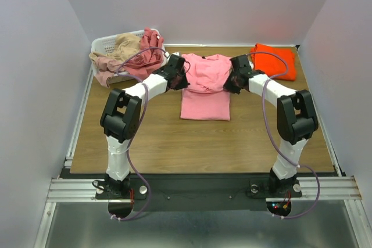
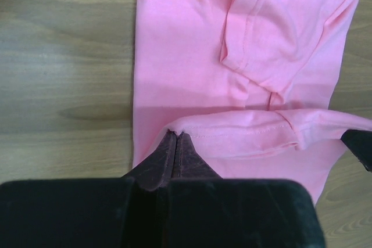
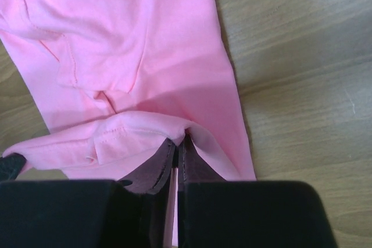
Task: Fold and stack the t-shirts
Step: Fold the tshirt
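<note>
A bright pink t-shirt lies in the middle of the table, its near part lifted and folding toward the far part. My left gripper is shut on the shirt's left edge; in the left wrist view it pinches a hemmed fold of the pink cloth. My right gripper is shut on the right edge; in the right wrist view it pinches the pink cloth too. An orange t-shirt lies folded at the far right. Dusty rose and tan t-shirts hang out of the basket.
A white plastic laundry basket stands at the far left corner, full of crumpled shirts. Grey walls close in the table on three sides. Bare wooden table lies between the pink shirt and the arm bases.
</note>
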`<state>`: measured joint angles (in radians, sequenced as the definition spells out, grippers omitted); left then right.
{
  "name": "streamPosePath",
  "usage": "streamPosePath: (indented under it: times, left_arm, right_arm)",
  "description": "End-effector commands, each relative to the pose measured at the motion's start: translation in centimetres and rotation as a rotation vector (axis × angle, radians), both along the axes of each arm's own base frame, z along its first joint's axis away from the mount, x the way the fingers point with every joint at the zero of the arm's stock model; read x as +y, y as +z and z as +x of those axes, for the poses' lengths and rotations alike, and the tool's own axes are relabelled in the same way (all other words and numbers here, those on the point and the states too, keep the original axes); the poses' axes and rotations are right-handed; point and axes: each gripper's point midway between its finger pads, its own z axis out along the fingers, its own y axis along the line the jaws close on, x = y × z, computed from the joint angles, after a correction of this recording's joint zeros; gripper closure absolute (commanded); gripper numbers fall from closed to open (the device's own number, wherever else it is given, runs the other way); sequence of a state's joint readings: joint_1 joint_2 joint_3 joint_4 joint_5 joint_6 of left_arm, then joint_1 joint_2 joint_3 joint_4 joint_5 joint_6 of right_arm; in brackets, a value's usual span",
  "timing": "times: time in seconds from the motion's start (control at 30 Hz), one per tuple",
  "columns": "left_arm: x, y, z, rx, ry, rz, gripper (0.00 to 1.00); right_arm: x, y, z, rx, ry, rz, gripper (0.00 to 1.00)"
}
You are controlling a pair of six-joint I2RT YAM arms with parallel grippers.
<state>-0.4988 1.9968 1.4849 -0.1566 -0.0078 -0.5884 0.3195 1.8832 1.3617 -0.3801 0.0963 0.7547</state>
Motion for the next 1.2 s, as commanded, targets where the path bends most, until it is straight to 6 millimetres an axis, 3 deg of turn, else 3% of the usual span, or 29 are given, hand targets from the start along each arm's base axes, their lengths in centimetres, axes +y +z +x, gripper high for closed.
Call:
streamPosePath:
  times: [0.0,0.03,0.1,0.13,0.17,0.3,0.37,0.4,0.5,0.57,0.6,0.7,0.9,1.03,1.07,1.17]
  left_arm:
    - [0.2,1.8,2.0,-0.035,-0.007,0.008,1.0]
    - [0.2,2.0,2.1,-0.038,-0.006,0.008,0.72]
    - [0.3,2.6,2.1,-0.048,-0.011,0.008,0.42]
    - [0.4,2.9,2.2,-0.054,-0.01,0.006,0.17]
    - [0.5,3.7,2.1,-0.069,-0.013,0.005,0.02]
    - [1.1,5.4,1.1,-0.092,-0.011,-0.007,0.02]
    - [1.0,6.6,-0.1,-0.102,-0.032,-0.04,0.02]
    - [1.2,5.3,-1.2,-0.074,-0.033,-0.038,0.02]
    - [1.9,4.0,-4.1,-0.048,-0.047,-0.075,0.02]
    - [1.7,4.0,-5.5,-0.053,-0.054,-0.127,0.02]
    - [2.3,2.0,-7.1,-0.007,-0.051,-0.121,0.02]
    - [2.9,-0.4,-9.6,0.05,-0.044,-0.123,0.02]
    - [2.3,-3.1,-11.5,0.101,-0.062,-0.159,0.03]
    - [1.6,-4.1,-12.0,0.125,-0.082,-0.176,0.2]
    - [1.4,-4.2,-12.1,0.13,-0.088,-0.181,0.32]
    - [1.2,-5.5,-12.7,0.156,-0.09,-0.175,0.5]
  right_arm:
    - [-0.1,2.2,2.8,-0.083,0.004,0.008,0.86]
    - [-0.2,2.2,3.1,-0.086,0.004,0.005,0.82]
    - [-0.5,2.3,3.5,-0.09,0.0,0.008,0.73]
    - [-0.5,2.5,3.5,-0.091,0.008,0.013,0.68]
    - [-0.3,2.7,3.5,-0.095,0.025,0.02,0.57]
    - [0.3,3.4,2.5,-0.098,0.082,0.041,0.28]
    - [0.6,3.7,1.7,-0.094,0.113,0.06,0.2]
    - [0.7,3.9,0.9,-0.097,0.145,0.057,0.16]
    - [1.5,3.9,-0.4,-0.084,0.215,0.086,0.0]
    - [1.5,3.1,-1.5,-0.059,0.226,0.095,0.0]
    - [1.4,2.8,-1.9,-0.048,0.225,0.093,0.0]
    - [0.7,1.3,-4.3,-0.003,0.22,0.088,0.0]
    - [-0.8,-1.2,-9.4,0.076,0.188,0.09,0.01]
    - [-0.8,-1.9,-11.1,0.102,0.182,0.118,0.05]
    - [-0.5,-1.9,-11.2,0.098,0.191,0.137,0.06]
    - [-0.1,-3.1,-12.0,0.122,0.199,0.164,0.21]
